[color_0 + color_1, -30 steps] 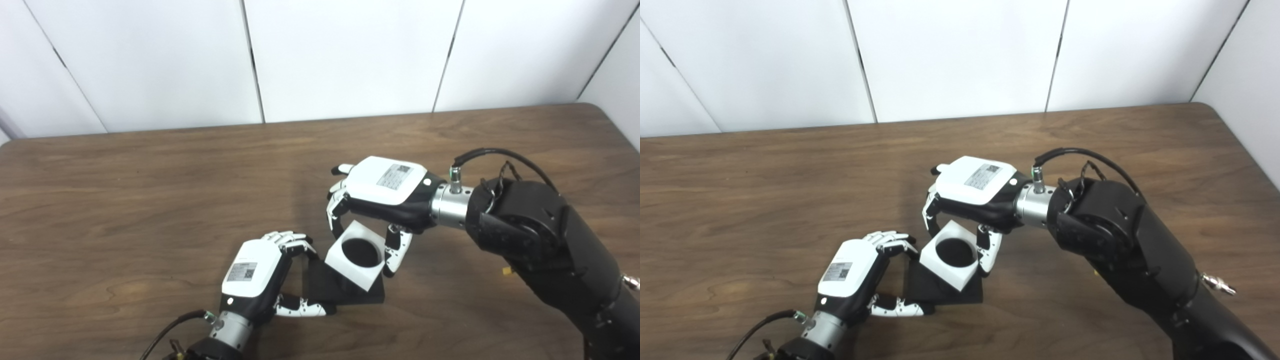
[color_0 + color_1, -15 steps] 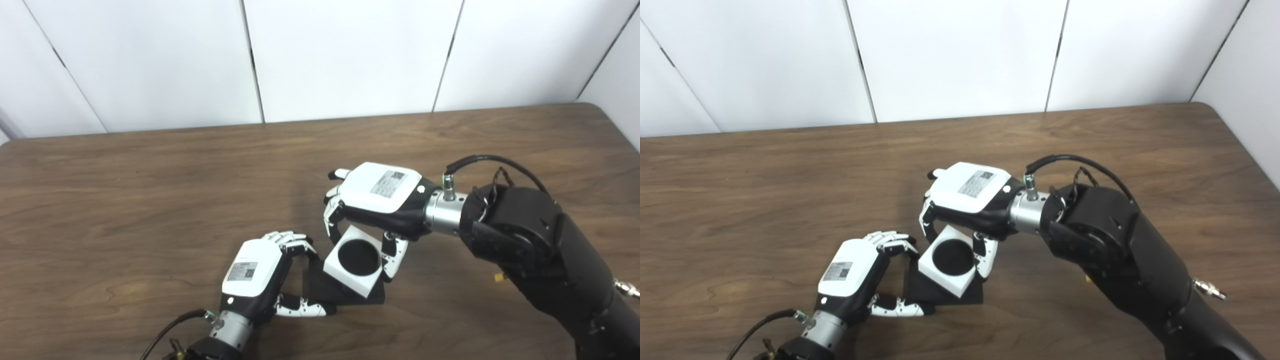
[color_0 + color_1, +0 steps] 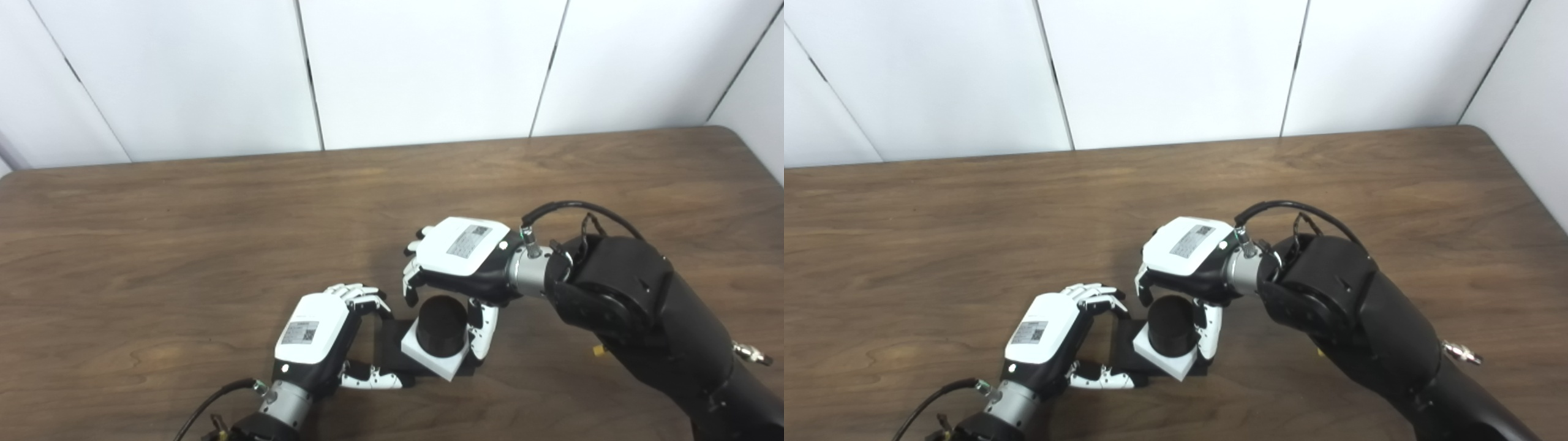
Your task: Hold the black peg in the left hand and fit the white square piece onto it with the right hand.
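The black peg (image 3: 442, 326) stands upright on its flat black base (image 3: 392, 354) near the table's front edge. Around the peg, low on the base, sits the white square piece (image 3: 436, 361), and the peg's round top rises through its hole. My right hand (image 3: 460, 260) hovers over the peg, fingers and thumb opening to release the white piece. My left hand (image 3: 317, 343) lies to the left, its fingers and thumb pinching the base's left edge. In the right eye view the peg (image 3: 1171, 324) and white piece (image 3: 1165, 359) show the same way.
The brown wooden table (image 3: 184, 245) runs wide to the left and back. White wall panels (image 3: 422, 67) stand behind its far edge. A cable (image 3: 208, 404) trails from my left wrist at the bottom edge.
My right hand has come down and toward me with the white piece, which was tilted above the base. The piece now sits level around the peg. The left hand has barely moved.
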You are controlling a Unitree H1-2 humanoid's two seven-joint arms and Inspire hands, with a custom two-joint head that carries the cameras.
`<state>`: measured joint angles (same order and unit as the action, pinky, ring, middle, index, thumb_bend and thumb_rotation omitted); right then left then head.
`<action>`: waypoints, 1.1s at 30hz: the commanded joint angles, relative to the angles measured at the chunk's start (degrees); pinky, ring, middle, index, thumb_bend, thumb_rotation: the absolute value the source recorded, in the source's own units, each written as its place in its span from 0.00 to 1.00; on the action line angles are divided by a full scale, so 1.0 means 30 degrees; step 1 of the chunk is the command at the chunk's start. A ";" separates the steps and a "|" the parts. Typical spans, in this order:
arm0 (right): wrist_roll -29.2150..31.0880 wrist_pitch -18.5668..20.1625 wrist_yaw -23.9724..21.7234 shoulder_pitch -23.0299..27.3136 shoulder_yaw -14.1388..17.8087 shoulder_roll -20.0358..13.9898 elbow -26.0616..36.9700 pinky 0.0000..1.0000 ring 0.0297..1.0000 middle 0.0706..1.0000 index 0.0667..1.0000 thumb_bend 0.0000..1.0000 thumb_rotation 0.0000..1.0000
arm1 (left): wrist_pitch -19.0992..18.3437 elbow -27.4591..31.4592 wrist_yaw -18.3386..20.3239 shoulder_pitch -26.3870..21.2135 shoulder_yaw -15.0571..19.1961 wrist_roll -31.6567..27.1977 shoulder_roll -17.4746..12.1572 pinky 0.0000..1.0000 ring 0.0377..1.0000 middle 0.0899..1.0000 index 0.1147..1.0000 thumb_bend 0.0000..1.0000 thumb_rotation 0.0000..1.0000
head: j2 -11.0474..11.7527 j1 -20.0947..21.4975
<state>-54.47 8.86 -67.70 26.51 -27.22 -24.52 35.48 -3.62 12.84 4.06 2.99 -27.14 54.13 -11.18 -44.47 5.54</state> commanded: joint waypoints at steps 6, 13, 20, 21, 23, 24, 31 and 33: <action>0.0535 0.0966 -0.1334 0.0912 0.0635 -0.0254 -0.0007 1.00 0.98 0.87 0.73 1.00 0.38 | -0.0412 -0.0262 0.1076 0.0188 -0.0219 0.0709 -0.0343 0.83 0.81 0.75 0.42 0.51 0.05 | -0.0055 0.0004; 0.1541 0.1620 -0.0842 0.1004 0.1607 -0.0208 0.0365 1.00 0.98 0.86 0.72 1.00 0.40 | -0.0927 -0.0075 0.1631 0.0207 -0.0215 0.1459 -0.0274 0.84 0.81 0.79 0.73 0.80 0.37 | -0.0002 -0.0100; 0.1797 0.2141 -0.0556 0.0815 0.2240 -0.0362 0.0428 1.00 0.99 0.87 0.73 1.00 0.40 | -0.1104 0.0093 0.2329 0.0472 0.0303 0.1073 -0.0156 0.90 0.88 0.90 0.96 1.00 0.62 | 0.0010 -0.0596; 0.1754 0.2188 -0.0387 0.0700 0.2346 -0.0369 0.0405 1.00 0.99 0.86 0.73 1.00 0.40 | -0.0969 0.0063 0.2370 0.0529 0.0391 0.0796 -0.0231 0.91 0.89 0.91 0.98 1.00 0.62 | 0.0055 -0.0681; 0.1625 0.2175 -0.0091 0.0482 0.2505 -0.0423 0.0264 1.00 0.99 0.86 0.73 1.00 0.41 | -0.0781 0.0054 0.2501 0.0605 0.0535 0.0379 -0.0398 0.93 0.92 0.95 1.00 1.00 0.63 | 0.0083 -0.0693; 0.1555 0.2128 0.0097 0.0343 0.2610 -0.0496 0.0084 1.00 1.00 0.87 0.73 1.00 0.41 | -0.0653 0.0053 0.2490 0.0641 0.0601 0.0232 -0.0499 0.94 0.93 0.96 1.00 1.00 0.63 | 0.0094 -0.0694; 0.1774 0.2088 0.1158 -0.0408 0.3695 -0.1087 -0.1138 1.00 1.00 0.87 0.73 0.96 0.37 | -0.1299 0.1636 0.3817 0.0725 0.1883 -0.1813 -0.0777 0.97 0.98 0.99 1.00 1.00 0.62 | 0.0314 -0.0724; 0.2456 0.2573 0.1477 -0.0696 0.4626 -0.1373 -0.1669 1.00 1.00 0.88 0.74 0.93 0.38 | -0.2588 0.3421 0.4701 0.0924 0.3401 -0.3980 -0.0553 0.95 0.97 0.98 1.00 1.00 0.59 | 0.0362 -0.0866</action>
<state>-48.36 14.70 -65.56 22.79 -15.78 -27.13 30.65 -7.88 20.13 16.60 5.37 -19.49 45.70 -12.09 -43.51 3.34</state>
